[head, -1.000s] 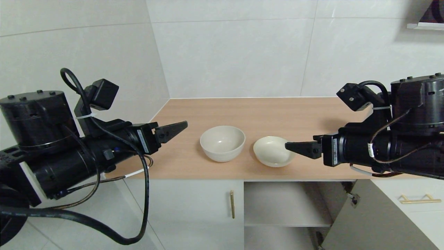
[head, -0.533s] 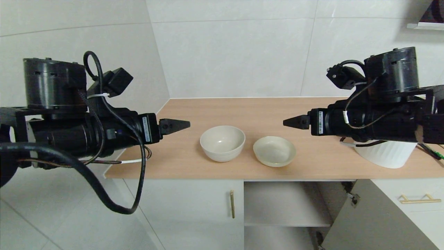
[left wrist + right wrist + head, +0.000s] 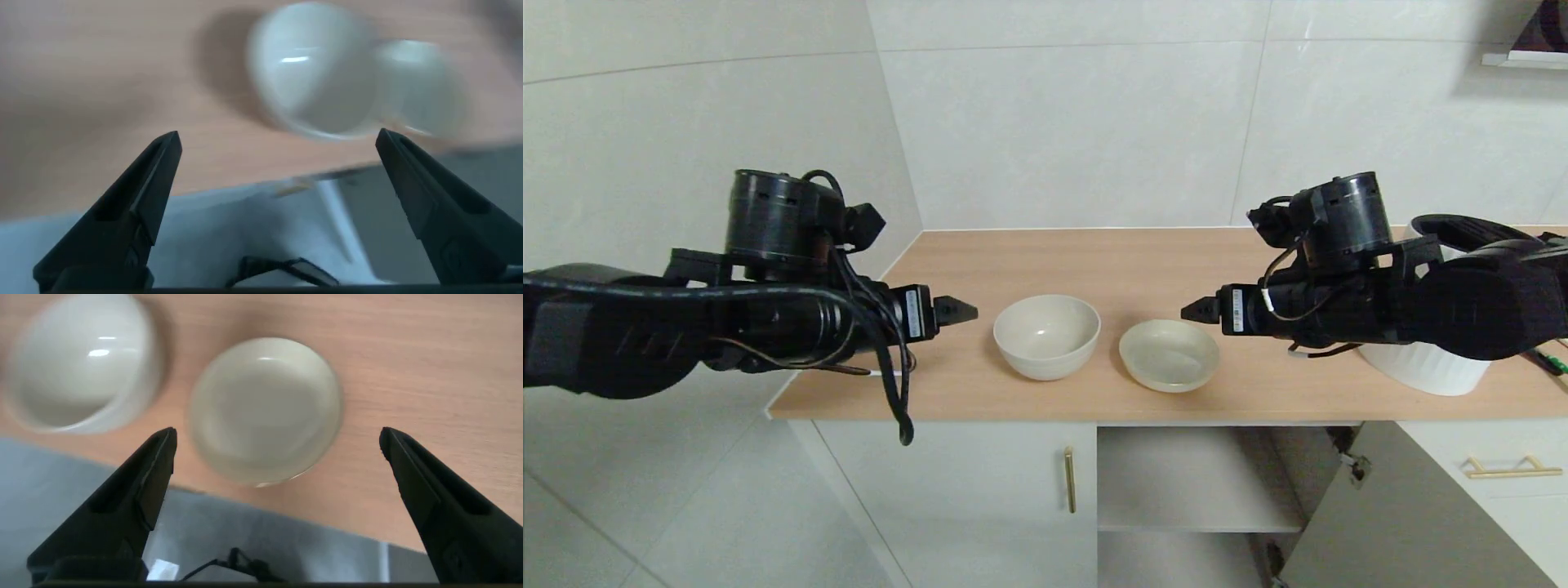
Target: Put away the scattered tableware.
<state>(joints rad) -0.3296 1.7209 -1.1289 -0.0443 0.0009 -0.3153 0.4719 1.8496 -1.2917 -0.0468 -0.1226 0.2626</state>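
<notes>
A bowl (image 3: 1046, 336) and a dish (image 3: 1169, 354) sit just beside each other, not touching, near the front edge of the table (image 3: 1143, 261). The left hand (image 3: 962, 311) hangs above the table just left of the bowl, pointing at it, fingers spread wide and holding nothing. The right hand (image 3: 1191, 310) hovers near the dish on its right side, also wide open and empty. A white tub (image 3: 1421, 371) stands further right. Below the table, a cupboard (image 3: 1188, 482) stands open.

My right arm (image 3: 1462, 302) hides much of the white tub (image 3: 1429, 374) at the surface's (image 3: 1143, 261) right edge; the deep bowl (image 3: 315, 82) looks blurred in my wrist views.
</notes>
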